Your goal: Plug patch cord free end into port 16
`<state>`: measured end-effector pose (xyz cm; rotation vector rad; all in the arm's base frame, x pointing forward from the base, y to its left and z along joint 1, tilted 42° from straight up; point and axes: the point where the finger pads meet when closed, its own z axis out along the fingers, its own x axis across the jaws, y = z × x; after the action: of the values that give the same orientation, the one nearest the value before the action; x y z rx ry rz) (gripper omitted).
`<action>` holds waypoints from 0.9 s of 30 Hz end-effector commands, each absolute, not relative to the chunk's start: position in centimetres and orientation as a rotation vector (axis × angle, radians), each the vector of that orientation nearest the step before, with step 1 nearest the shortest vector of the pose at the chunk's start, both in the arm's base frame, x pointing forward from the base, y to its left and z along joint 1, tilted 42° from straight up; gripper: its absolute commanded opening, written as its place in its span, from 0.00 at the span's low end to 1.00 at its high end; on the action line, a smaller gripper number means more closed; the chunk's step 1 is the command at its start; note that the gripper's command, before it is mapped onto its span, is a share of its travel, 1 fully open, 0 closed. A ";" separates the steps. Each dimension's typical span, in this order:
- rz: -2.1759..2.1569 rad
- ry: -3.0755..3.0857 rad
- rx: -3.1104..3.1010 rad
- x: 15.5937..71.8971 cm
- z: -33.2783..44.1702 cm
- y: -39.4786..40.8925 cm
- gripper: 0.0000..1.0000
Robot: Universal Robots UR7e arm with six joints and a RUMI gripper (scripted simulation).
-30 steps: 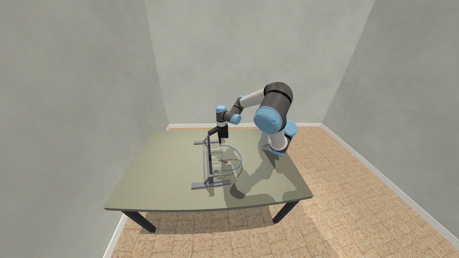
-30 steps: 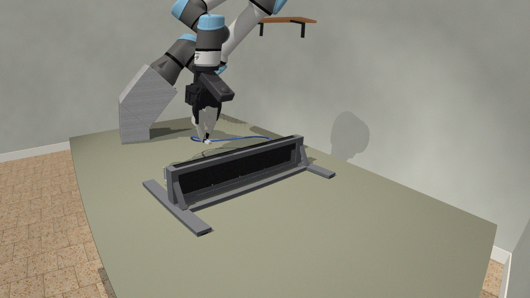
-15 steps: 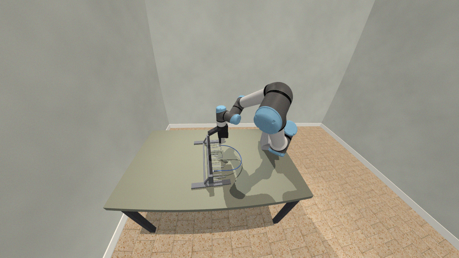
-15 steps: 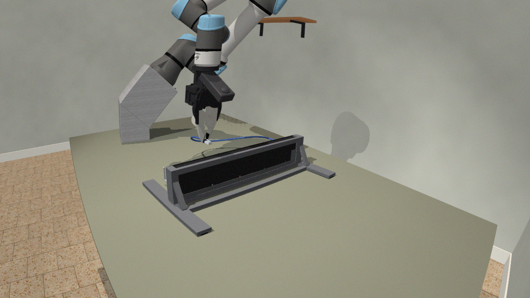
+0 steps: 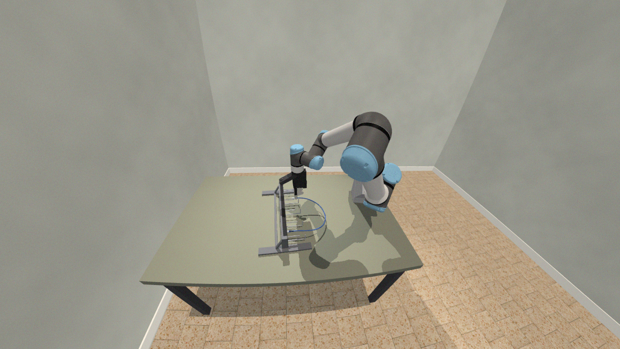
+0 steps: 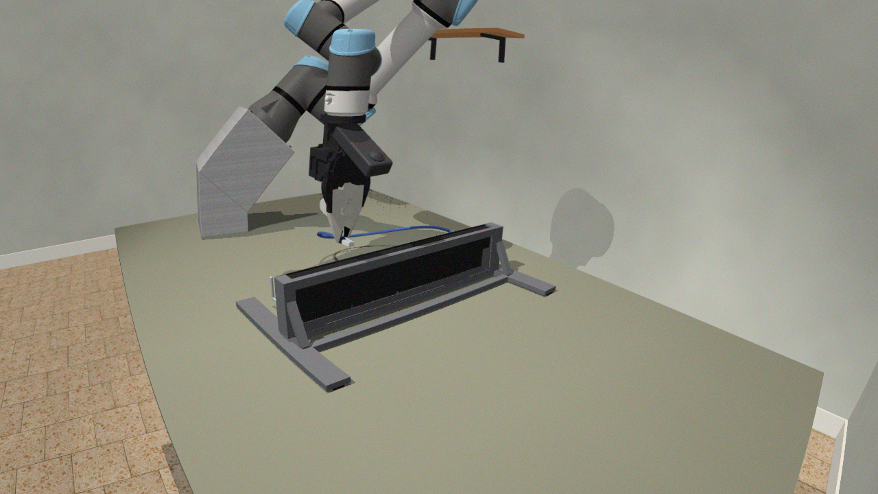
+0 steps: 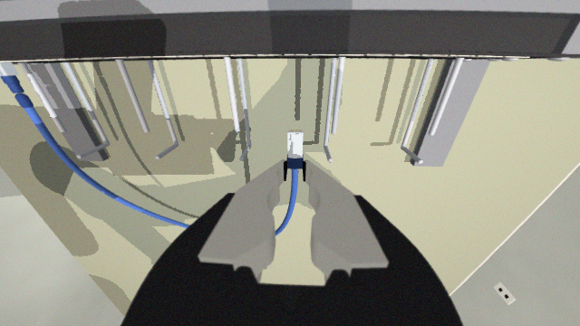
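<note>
My gripper [image 7: 294, 162] is shut on the free plug [image 7: 291, 144] of the blue patch cord [image 7: 91, 178]. The white plug points at the rack [image 7: 290, 33] and hangs above the table, short of the rack's top bar. The cord loops away to the left, and its other end [image 7: 10, 74] sits in the rack at the far left. In the exterior view the gripper [image 6: 343, 230] holds the plug [image 6: 347, 241] just behind and above the rack [image 6: 392, 279], near its left part. In the top view the gripper [image 5: 297, 196] is over the rack's far end [image 5: 284, 216]. The port openings are hidden.
Thin grey cable-guide rods [image 7: 240, 104] hang from the rack on my side. A grey foot [image 7: 446, 113] of the rack lies at the right. The arm's grey base block [image 6: 236, 178] stands behind the rack at the left. A wall shelf [image 6: 475, 36] hangs at the back.
</note>
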<state>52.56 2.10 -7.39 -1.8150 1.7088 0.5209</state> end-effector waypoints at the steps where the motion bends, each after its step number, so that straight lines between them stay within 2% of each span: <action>1: 0.519 1.709 -1.815 53.1 -7.6 2.3 0.00; 27: 0.519 1.709 -1.815 54.9 -8.5 3.3 0.00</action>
<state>54.80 3.34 -8.54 -1.8150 1.7090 0.5209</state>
